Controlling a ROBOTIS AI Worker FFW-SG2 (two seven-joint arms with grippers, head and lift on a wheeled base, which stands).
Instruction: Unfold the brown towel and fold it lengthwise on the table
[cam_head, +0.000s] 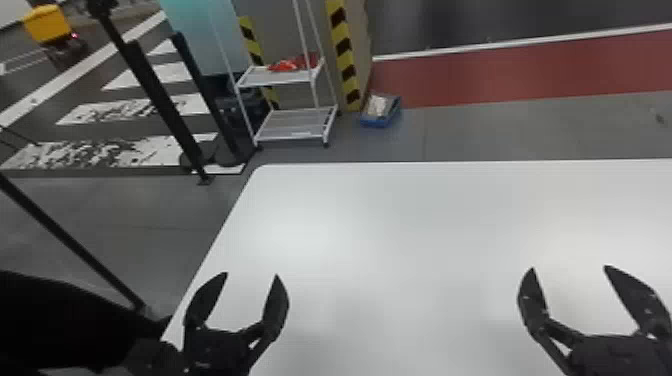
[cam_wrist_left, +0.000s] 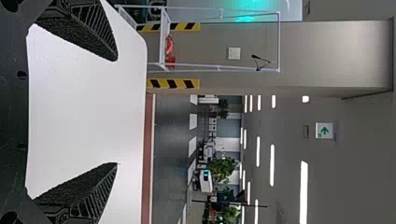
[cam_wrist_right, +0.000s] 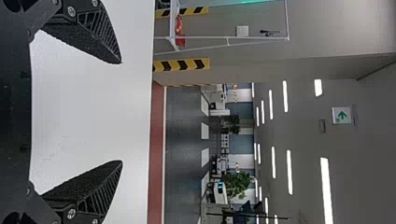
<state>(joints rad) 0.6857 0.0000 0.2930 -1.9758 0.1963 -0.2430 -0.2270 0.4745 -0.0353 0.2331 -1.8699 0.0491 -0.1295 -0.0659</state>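
My head view's right and bottom edges cut off the smooth, white, rectangular desk (cam_head: 400, 225), while the top edge crops the white, thin-framed rack (cam_head: 295, 131). I can't identify the blurred, bright-red item (cam_head: 287, 65) on that rack.

We log the worktop (cam_head: 400, 225) as smooth and white, with a soft, low sheen. On the left hand (cam_head: 251, 274) and right hand (cam_head: 569, 268), we note matt black fingers, their inner faces rough and grainy. The rack (cam_head: 300, 131) looks like smooth, white-coated metal; the floor stripes (cam_head: 162, 147), flaking paint.
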